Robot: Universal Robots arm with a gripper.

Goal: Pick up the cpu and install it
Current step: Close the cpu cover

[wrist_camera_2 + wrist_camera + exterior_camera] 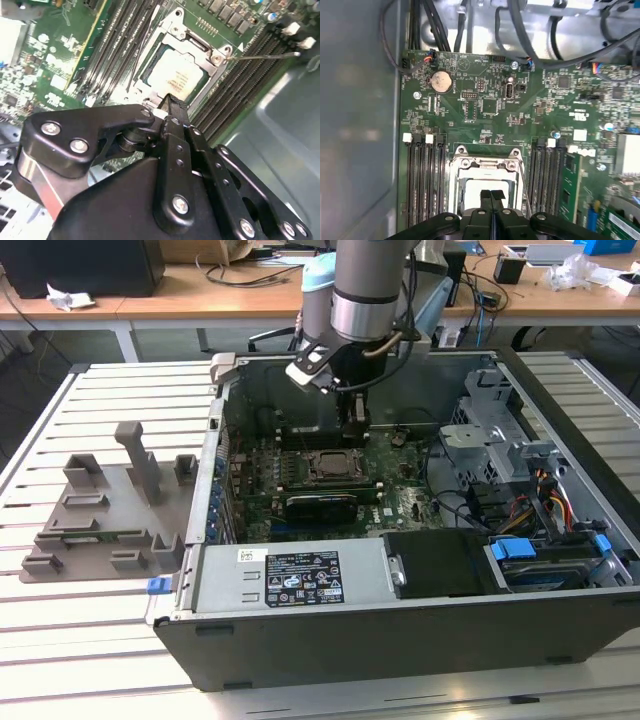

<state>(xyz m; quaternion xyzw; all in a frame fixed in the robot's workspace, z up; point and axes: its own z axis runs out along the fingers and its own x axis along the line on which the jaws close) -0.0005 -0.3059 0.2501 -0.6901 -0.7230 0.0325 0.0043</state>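
While in its socket (176, 22), cpu (175, 75) right beside closed fingertips (171, 111).

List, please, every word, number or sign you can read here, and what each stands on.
white label in the computer case: print and symbols, too small to read.
cpu top: faint marking, too blurred to read.
motherboard: white lettering, too small to read.
Nothing can be quoted.

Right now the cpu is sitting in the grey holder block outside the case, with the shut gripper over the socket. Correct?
Wrong on where the cpu is. The second wrist view shows the cpu lying in the socket, not in the holder block. The rest stands: the gripper is shut over the socket.
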